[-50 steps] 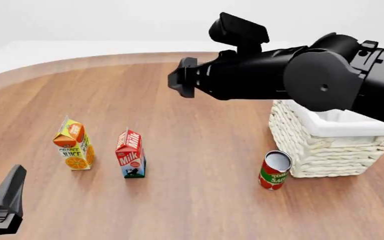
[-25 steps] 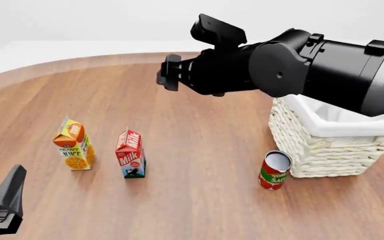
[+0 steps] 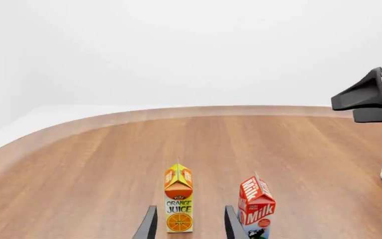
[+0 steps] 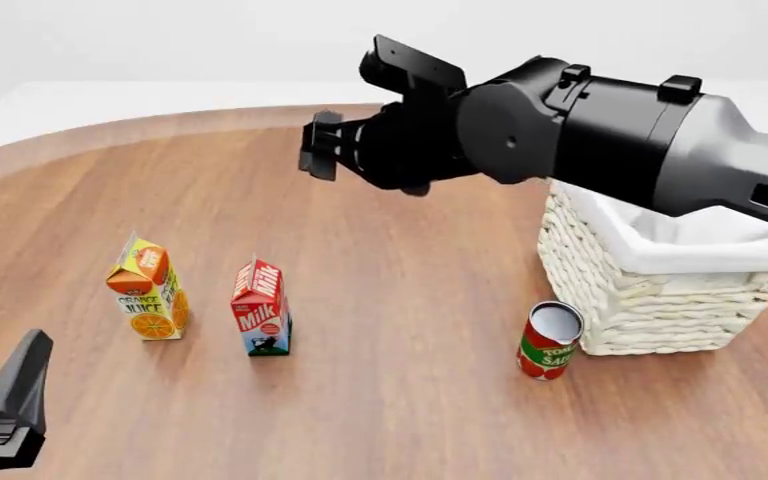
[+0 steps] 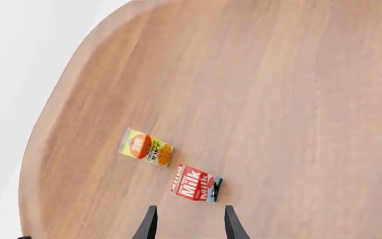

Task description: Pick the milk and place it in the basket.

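So the milk (image 4: pixel 263 308) stands upright on the surface (image 4: pixel 398 300), orange juice carton (image 4: pixel 148 290) just at its 9 o'clock, basket (image 4: pixel 651 280) well off at 3 o'clock; right hand (image 4: pixel 315 147) hovers high at its 12, fingers apart and empty, left hand (image 3: pixel 189 225) apart too

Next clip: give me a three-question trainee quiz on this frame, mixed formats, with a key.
1. True or false: the milk is already inside the basket.
2. Multiple choice: what stands closest to the basket? A) the juice B) the can C) the milk
3. Fill in: the right gripper is holding ____.

Key:
1. False. The milk stands upright on the table, beside the juice and well apart from the basket.
2. B.
3. Nothing. The right wrist view shows its fingers spread above the milk with only table between them.
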Controlling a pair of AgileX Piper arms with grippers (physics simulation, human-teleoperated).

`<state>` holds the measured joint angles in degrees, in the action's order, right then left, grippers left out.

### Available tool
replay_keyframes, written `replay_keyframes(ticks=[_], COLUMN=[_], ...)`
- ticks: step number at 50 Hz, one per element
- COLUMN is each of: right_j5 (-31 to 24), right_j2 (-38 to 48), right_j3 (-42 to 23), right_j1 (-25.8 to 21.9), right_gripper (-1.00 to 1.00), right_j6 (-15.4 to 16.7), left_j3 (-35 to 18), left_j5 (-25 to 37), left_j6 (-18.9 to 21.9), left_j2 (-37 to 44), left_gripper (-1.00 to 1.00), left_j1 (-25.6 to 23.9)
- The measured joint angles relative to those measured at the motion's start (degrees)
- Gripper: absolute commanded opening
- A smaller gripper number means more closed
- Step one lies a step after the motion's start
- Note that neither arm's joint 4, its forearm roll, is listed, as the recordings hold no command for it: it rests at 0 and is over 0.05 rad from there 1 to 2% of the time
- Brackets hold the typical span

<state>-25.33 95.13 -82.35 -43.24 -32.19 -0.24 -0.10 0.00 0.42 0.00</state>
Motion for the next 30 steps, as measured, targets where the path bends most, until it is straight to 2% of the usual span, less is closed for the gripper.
replay_keyframes(ticks=[12, 30], right_j5=[-2.06, -4.04], right_j2=[3.25, 7.98], right_j3=[-3.11, -6.15], right_j1=[-0.12, -0.04], right_gripper=[1.00, 1.00], right_j6=[0.39, 3.50], left_j3=[0.00, 0.00], left_j5=[0.00, 0.00], left_j6=[0.00, 0.00], left_j2=[0.00, 0.00], left_gripper=[1.00, 1.00], left_j1=[0.00, 0.00])
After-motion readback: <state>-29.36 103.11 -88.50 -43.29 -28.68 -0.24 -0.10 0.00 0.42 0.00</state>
